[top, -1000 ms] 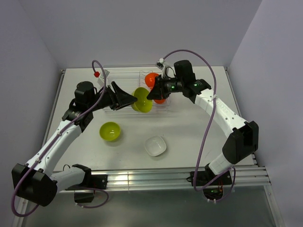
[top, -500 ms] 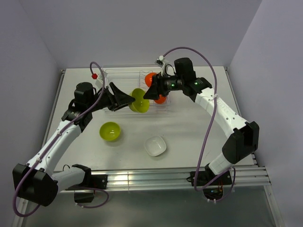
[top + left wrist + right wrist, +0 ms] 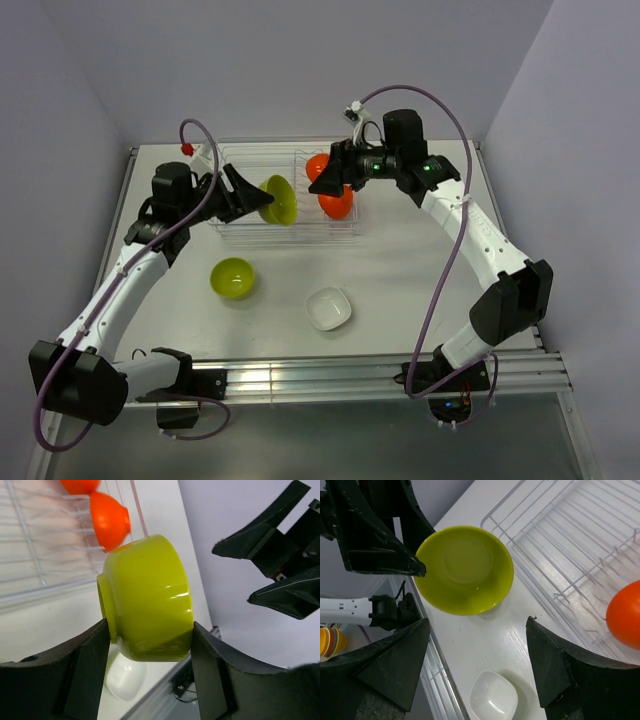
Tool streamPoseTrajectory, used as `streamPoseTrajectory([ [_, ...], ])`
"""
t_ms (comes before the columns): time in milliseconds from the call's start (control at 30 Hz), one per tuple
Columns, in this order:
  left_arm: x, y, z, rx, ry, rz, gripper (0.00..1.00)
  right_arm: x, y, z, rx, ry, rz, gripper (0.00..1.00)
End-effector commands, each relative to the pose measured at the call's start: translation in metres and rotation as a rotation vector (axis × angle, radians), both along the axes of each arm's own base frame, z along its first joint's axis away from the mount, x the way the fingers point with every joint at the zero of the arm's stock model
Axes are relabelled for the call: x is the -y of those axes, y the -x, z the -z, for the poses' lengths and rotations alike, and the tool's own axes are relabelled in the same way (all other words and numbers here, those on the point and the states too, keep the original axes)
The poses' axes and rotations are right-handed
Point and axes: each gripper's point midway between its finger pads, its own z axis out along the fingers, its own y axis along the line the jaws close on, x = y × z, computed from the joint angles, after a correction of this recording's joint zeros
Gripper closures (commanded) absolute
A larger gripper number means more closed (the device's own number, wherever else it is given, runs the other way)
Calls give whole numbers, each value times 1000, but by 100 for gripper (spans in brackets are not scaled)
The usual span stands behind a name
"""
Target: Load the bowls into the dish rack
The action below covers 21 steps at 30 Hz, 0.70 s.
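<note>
**A:** How far along is the loading?

**B:** Partway, I'd judge. Two orange glossy plastic bowls (image 3: 335, 203) sit at the right end of the silver-grey wire dish rack (image 3: 240, 228), which stands at the far middle of the table (image 3: 400, 280).

**A:** And what's left?

**B:** A round lime-green plastic bowl (image 3: 232, 277) lies on the table, near and left of the rack. A small white squarish dish (image 3: 328, 308) lies to its right. Whether that dish counts as one of the bowls, I can't say.

**A:** What are the grippers doing?

**B:** The left gripper (image 3: 150, 635) has its two fingers clamped on a second lime-green bowl (image 3: 150, 595). One finger is on each side of it, spread about the bowl's width. That bowl is tipped on its side in the air over the rack and isn't set down.

**A:** And the right one?

**B:** The right gripper (image 3: 476, 621) is spread wide and empty, hovering by the rack's right end. It faces the held bowl without touching it.
</note>
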Motion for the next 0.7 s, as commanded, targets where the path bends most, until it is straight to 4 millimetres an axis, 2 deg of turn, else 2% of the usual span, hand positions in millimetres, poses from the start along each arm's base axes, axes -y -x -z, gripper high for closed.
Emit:
streamPoseTrajectory([
  [0,-13,-22,-35,178,-76,-57,100,12,-5,-34,68,-43,30,15],
  [67,-21,-34,-31,201,-143,-96,100,18,-8,-35,65,-43,44,15],
  [100,-24,-40,-39,223,-162,-114,100,19,-9,-35,63,-45,48,0],
  [133,-27,-47,-32,206,-197,-130,100,21,-10,-36,64,-45,54,0],
  [167,-34,-55,-42,245,-240,-161,100,25,-12,-36,66,-44,66,0],
  [233,-40,-68,-35,236,-302,-188,100,28,-14,-36,68,-41,81,0],
  [267,-48,-77,-44,265,-340,-230,100,30,-14,-35,68,-40,87,0],
  [333,-54,-89,-40,269,-392,-259,100,32,-15,-35,67,-38,94,0],
  [367,-61,-96,-44,291,-427,-289,100,32,-15,-34,70,-34,96,0],
  [567,-70,-120,-31,295,-538,-314,100,40,-19,-33,66,-26,120,0],
  [600,-72,-126,-22,275,-564,-323,100,41,-20,-32,65,-25,123,0],
  [667,-68,-131,-22,288,-608,-303,100,42,-21,-31,62,-23,129,0],
])
